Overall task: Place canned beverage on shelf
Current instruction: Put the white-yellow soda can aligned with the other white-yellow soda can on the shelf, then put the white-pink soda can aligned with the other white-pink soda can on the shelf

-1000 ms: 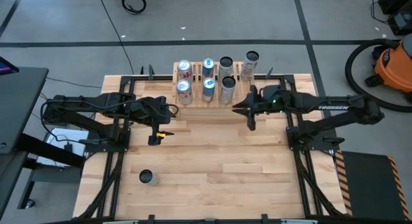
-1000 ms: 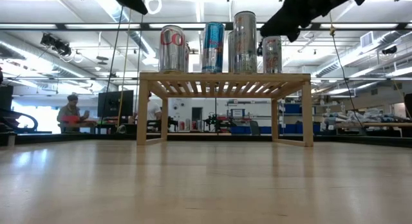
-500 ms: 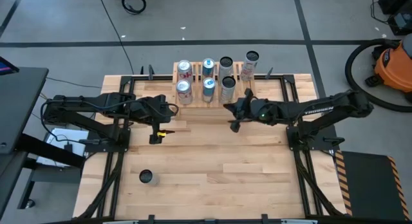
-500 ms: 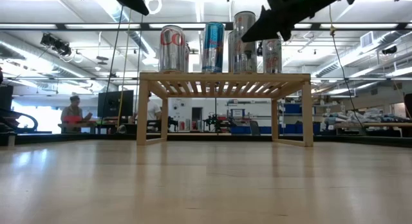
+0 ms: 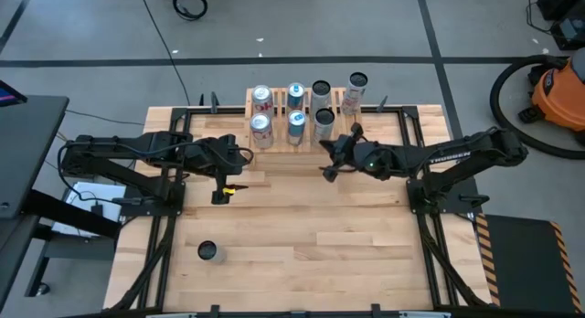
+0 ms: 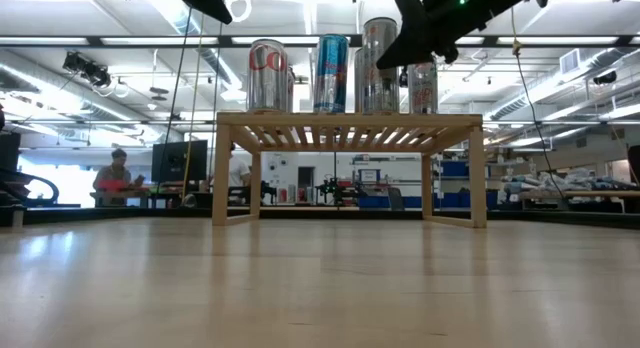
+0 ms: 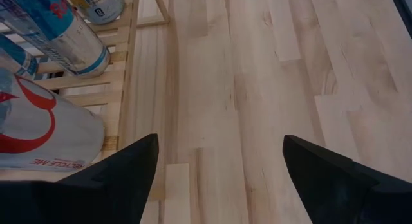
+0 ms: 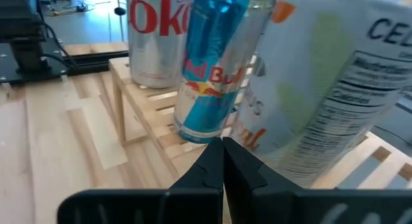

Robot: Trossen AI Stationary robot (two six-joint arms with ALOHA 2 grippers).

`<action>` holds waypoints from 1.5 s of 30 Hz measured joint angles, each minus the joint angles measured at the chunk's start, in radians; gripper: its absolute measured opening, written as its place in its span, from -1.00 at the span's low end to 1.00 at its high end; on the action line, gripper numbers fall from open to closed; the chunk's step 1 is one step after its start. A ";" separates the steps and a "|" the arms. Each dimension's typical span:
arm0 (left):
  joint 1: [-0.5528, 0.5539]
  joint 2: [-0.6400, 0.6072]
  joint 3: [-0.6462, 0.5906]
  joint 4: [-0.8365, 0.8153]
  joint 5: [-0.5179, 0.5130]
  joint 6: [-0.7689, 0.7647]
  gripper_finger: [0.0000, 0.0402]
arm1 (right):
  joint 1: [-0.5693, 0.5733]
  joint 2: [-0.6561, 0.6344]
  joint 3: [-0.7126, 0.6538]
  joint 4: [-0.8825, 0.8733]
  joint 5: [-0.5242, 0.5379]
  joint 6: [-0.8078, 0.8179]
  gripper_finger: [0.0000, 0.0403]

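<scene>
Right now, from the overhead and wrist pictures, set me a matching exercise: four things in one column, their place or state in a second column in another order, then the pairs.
Things:
1. left gripper
2. right gripper
3. lone can
4. shelf

Places or states:
A. stands alone on the table's near left part, off the rack
B. fingers shut, empty, by the rack's front edge
C. fingers open, empty, over bare tabletop
D. holds several upright cans at the table's far edge

Pairs: 1-C, 2-B, 3-A, 4-D

L gripper [image 5: 220, 196] spread, empty – R gripper [image 5: 326, 171] pinched closed, empty.
</scene>
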 joint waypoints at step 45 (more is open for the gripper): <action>0.000 0.000 0.000 0.102 0.003 -0.041 0.66 | 0.140 -0.137 0.000 -0.124 0.108 -0.016 -0.96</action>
